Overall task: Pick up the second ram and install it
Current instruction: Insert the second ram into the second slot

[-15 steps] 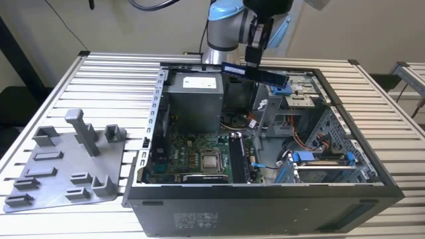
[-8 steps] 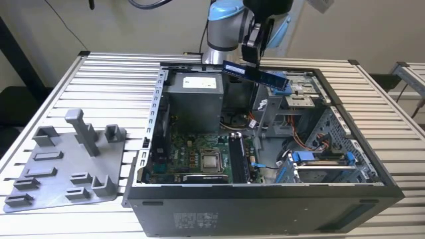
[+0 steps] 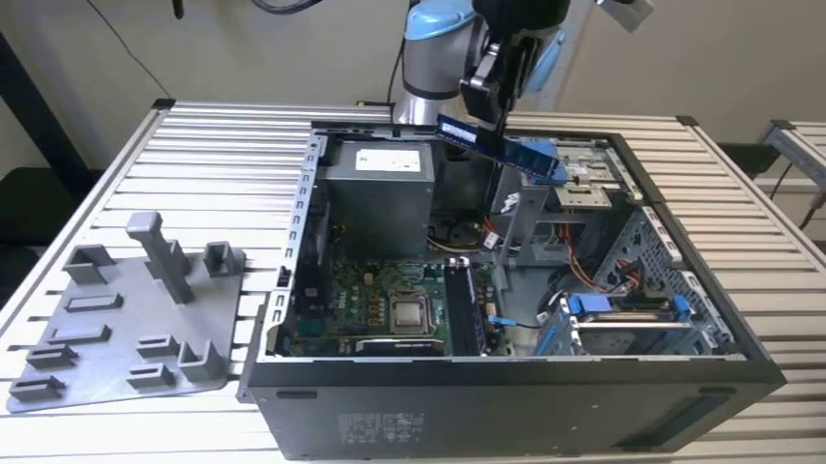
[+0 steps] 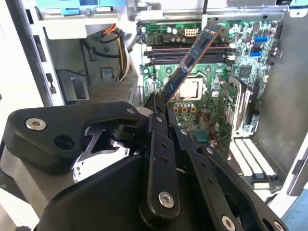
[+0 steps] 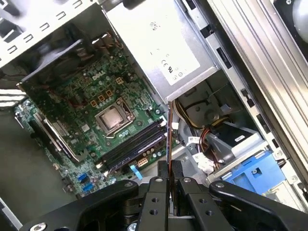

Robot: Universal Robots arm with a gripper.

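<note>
My gripper (image 3: 494,121) clamps the second ram (image 3: 523,153) near its middle, tilted above the open case (image 3: 516,377). I judge it light, stiff and brittle: best held by its edges, off the chips.

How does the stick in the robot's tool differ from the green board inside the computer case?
The second ram is a thin, narrow strip; the green board is wide. The second ram hangs tilted in the tool above the case; the green board lies flat inside it. Both carry chips.
</note>
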